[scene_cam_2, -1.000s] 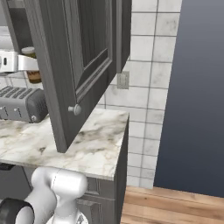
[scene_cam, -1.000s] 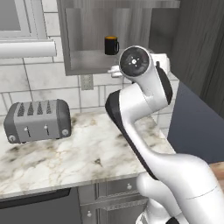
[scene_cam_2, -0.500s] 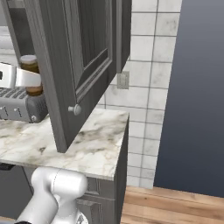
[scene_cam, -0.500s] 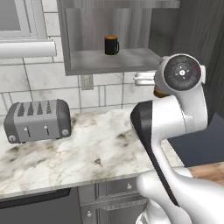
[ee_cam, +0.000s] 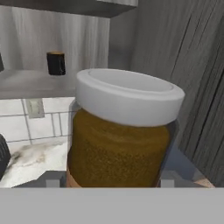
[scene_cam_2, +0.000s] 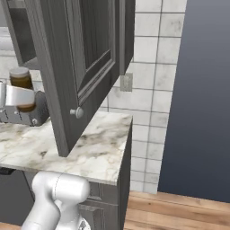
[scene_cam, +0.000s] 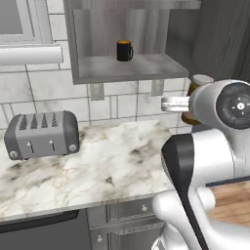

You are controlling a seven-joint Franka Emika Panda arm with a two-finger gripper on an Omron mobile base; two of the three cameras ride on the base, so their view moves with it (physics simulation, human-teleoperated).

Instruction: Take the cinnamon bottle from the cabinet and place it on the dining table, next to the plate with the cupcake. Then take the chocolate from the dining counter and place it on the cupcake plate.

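— What had moved since a second earlier?
— The arm had swung right, out of the cabinet (scene_cam: 127,73), and carried the cinnamon bottle (ee_cam: 122,135) with it, clear of the shelf and over the right end of the kitchen counter.
— And the pincer (ee_cam: 107,181)?
— It was clamped on the bottle, a finger at each side of the brown glass near its base. The bottle stood upright, white lid on top.
— Anything left on the shelf?
— A dark mug (scene_cam: 124,51) stood there. A grey toaster (scene_cam: 43,134) sat on the kitchen counter to the left, well apart from the bottle. The cabinet door (scene_cam_2: 76,67) hung open.
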